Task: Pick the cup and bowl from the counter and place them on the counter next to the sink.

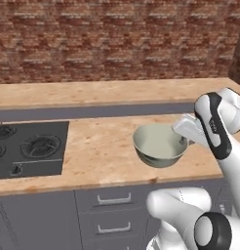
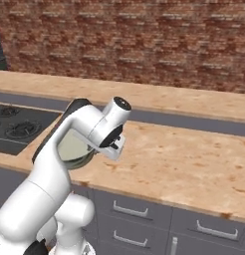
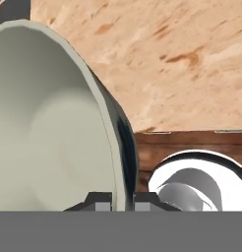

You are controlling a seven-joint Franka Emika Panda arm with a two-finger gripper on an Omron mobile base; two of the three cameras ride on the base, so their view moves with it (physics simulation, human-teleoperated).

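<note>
My gripper [image 3: 119, 202] is shut on the right rim of the bowl [image 1: 158, 145], one fingertip inside the rim and one outside. The bowl is wide and pale grey-green with a smooth off-white inside [image 3: 49, 133]. It hangs slightly tilted over the tan wood-grain counter [image 1: 102, 156], close to the front edge. In the right base view the bowl [image 2: 72, 149] shows partly behind my arm. In the left base view the gripper [image 1: 184, 140] meets the bowl from the right. The cup and the sink are out of view.
A black stove top [image 1: 29, 146] is set into the counter at the left, also seen as the stove top [image 2: 15, 127]. A raised ledge and brick wall [image 1: 117, 39] run along the back. Grey drawers [image 1: 112, 200] sit below. Bare counter [image 2: 194, 159] stretches to the right.
</note>
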